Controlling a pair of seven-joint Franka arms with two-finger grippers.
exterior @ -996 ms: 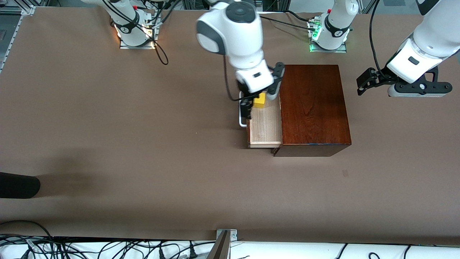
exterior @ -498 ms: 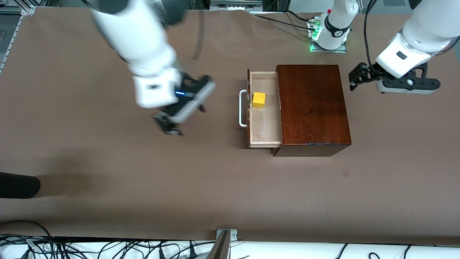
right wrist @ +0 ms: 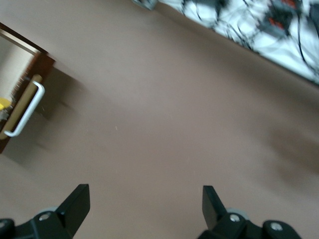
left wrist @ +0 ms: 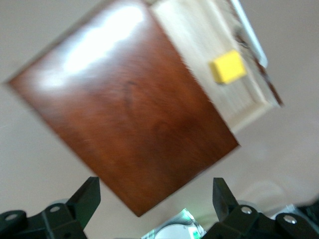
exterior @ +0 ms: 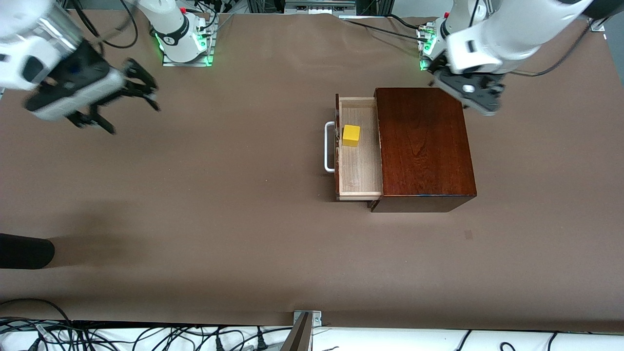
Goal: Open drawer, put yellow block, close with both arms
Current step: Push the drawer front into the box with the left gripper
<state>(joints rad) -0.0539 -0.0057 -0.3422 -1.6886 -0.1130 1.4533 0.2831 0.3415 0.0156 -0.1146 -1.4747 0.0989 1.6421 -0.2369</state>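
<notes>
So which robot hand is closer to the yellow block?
Left. The left gripper hangs over the box's corner, across the box top from the block. The right gripper is at the table's right-arm end.

The right gripper (exterior: pixel 122 105) appears motion-blurred, its arm cut off by the frame edge. The drawer (right wrist: pixel 20 99) is cropped in the right wrist view.

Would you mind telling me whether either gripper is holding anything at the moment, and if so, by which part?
Nothing is held. The right gripper and left gripper are both open and empty; the yellow block lies loose in the open drawer.
</notes>
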